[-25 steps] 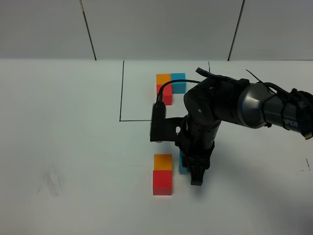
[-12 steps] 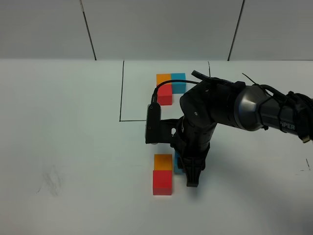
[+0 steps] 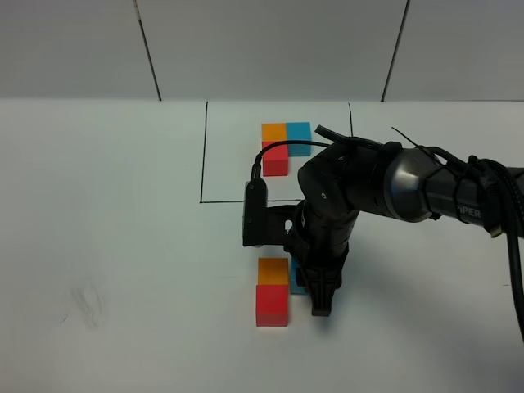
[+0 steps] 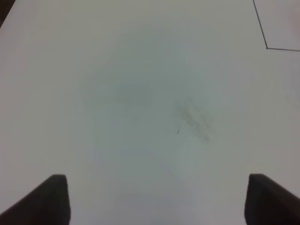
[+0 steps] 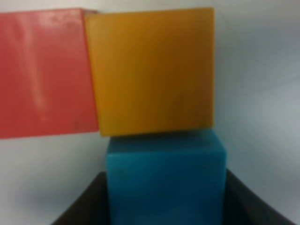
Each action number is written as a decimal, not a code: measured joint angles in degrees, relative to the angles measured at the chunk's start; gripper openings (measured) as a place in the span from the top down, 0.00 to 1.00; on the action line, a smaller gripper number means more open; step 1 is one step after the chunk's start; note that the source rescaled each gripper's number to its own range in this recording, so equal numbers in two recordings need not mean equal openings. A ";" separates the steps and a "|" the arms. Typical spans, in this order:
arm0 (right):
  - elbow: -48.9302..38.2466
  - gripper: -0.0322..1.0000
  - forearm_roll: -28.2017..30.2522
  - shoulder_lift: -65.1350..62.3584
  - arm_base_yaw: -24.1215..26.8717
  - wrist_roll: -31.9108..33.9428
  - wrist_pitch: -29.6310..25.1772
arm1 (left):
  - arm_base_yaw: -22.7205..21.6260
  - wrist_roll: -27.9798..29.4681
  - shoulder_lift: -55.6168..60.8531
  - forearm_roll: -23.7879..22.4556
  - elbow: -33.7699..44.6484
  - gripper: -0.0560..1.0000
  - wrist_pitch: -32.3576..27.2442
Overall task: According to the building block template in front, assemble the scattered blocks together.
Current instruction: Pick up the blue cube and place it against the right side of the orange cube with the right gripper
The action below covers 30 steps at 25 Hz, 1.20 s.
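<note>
Right claw pinches the sky-blue matte cube beside the orange cube.

The right claw (image 3: 315,286) is pressed on the sky-blue matte cube (image 5: 165,176), which touches the orange matte cube (image 3: 273,271) at its 3 o'clock side; the red matte cube (image 3: 272,305) touches the orange one at 6 o'clock. The black-lined template rectangle (image 3: 202,155) with its fixed cubes lies at 12 o'clock on the white bench (image 3: 123,246). The left claw (image 4: 154,199) is spread above bare bench.
</note>
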State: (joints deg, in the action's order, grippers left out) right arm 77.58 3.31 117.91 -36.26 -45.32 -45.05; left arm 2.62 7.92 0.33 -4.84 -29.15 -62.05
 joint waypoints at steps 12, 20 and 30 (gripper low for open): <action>0.00 0.70 -1.14 0.63 0.00 -1.52 0.73 | 0.00 0.00 0.00 0.00 0.00 0.32 0.00; 0.40 0.70 -1.27 1.60 0.00 -1.69 0.78 | 0.00 0.00 0.00 0.00 0.00 0.32 0.00; 0.47 0.68 -1.39 1.62 0.00 0.37 0.03 | 0.00 0.00 0.00 0.00 0.00 0.32 0.00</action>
State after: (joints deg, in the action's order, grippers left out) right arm 78.04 1.93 119.53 -36.26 -44.95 -45.02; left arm 2.62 7.92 0.33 -4.84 -29.15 -62.05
